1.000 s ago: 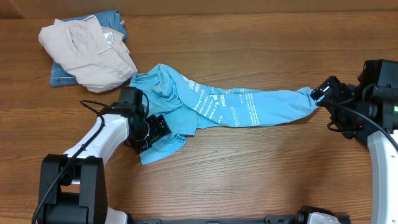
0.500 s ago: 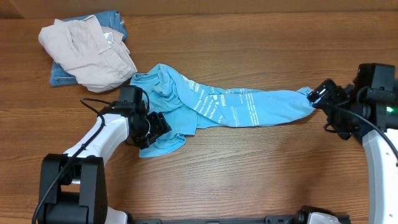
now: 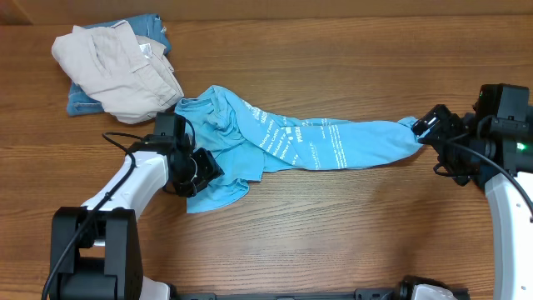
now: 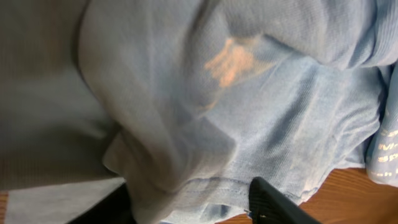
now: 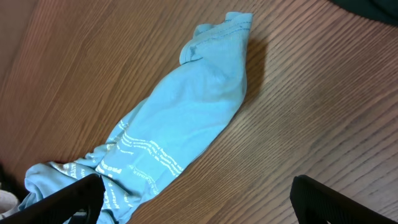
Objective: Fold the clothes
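The sky-blue T-shirt (image 3: 333,143) with white lettering lies stretched in a long band across the middle of the table. My left gripper (image 3: 198,173) sits on its crumpled lower left part. In the left wrist view the cloth (image 4: 249,112) fills the frame and a fold is bunched between the fingers of the left gripper (image 4: 186,202). My right gripper (image 3: 431,127) is open and empty just past the shirt's right end (image 5: 214,74). Its fingers are spread wide over cloth and bare wood in the right wrist view (image 5: 199,199). A dark piece shows at the top right corner of that view.
A beige garment (image 3: 117,71) lies heaped on a denim-blue piece (image 3: 79,102) at the back left of the wooden table (image 3: 333,233). A black cable loops beside the left arm (image 3: 125,142).
My left gripper has shifted a little up and to the left, and the shirt's lower left flap has been drawn along with it. The right gripper has barely moved.
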Robot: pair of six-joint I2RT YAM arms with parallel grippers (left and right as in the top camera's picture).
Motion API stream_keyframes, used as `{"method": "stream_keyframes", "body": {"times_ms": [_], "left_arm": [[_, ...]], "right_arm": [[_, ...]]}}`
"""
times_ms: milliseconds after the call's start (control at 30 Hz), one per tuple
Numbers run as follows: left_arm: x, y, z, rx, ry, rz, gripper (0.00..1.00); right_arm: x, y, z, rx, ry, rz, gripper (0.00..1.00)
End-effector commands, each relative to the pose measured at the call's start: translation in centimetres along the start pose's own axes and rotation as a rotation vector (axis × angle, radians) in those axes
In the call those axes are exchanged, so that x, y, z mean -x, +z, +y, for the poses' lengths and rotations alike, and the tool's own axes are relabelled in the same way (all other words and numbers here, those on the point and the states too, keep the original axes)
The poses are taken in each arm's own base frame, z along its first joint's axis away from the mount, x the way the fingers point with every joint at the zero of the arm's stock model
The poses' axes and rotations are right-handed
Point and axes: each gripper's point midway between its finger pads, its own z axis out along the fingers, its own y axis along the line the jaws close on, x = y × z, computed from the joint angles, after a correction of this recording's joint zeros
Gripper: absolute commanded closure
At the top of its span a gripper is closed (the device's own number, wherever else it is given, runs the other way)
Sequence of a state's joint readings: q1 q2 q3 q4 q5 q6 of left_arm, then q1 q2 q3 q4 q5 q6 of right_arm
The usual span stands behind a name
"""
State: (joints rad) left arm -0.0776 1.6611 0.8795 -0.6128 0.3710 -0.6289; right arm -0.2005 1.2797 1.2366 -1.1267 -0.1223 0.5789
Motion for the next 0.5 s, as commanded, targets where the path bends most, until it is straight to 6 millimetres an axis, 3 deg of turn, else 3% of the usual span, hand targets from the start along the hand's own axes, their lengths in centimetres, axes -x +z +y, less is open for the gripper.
{"method": "stream_keyframes", "body": {"times_ms": [0, 33, 100, 133, 167, 300, 367, 467], "left_arm": [[1.3, -0.3, -0.4, -0.005, 0.004, -0.037, 0.59], [1.4, -0.3, -0.5, -0.008, 0.002, -0.041, 0.67], [1.9, -0.3, -0.6, -0.008, 0.004, -0.060, 0.76], [2.1, -0.3, -0.6, -0.006, 0.002, -0.072, 0.93], [2.1, -0.3, -0.6, -0.006, 0.000, -0.073, 0.96], [2.1, -1.4, -1.1, 0.008, -0.013, -0.055, 0.96], [2.4, -3.7, -2.3, 0.012, 0.032, -0.064, 0.96], [3.9, -8.7, -4.4, -0.003, 0.074, -0.192, 0.96]], "right_arm": [[-0.1, 0.2, -0.1, -0.008, -0.007, -0.001, 0.00], [-0.1, 0.2, -0.1, -0.008, -0.008, -0.001, 0.00], [-0.1, 0.2, -0.1, -0.008, -0.007, -0.001, 0.00], [-0.1, 0.2, -0.1, -0.009, -0.007, -0.001, 0.00], [-0.1, 0.2, -0.1, -0.008, -0.007, -0.001, 0.00], [0.1, 0.2, 0.0, -0.003, -0.008, -0.007, 0.00], [0.1, 0.2, 0.0, -0.004, -0.008, -0.007, 0.00], [0.1, 0.2, 0.0, -0.004, -0.008, -0.006, 0.00]]}}
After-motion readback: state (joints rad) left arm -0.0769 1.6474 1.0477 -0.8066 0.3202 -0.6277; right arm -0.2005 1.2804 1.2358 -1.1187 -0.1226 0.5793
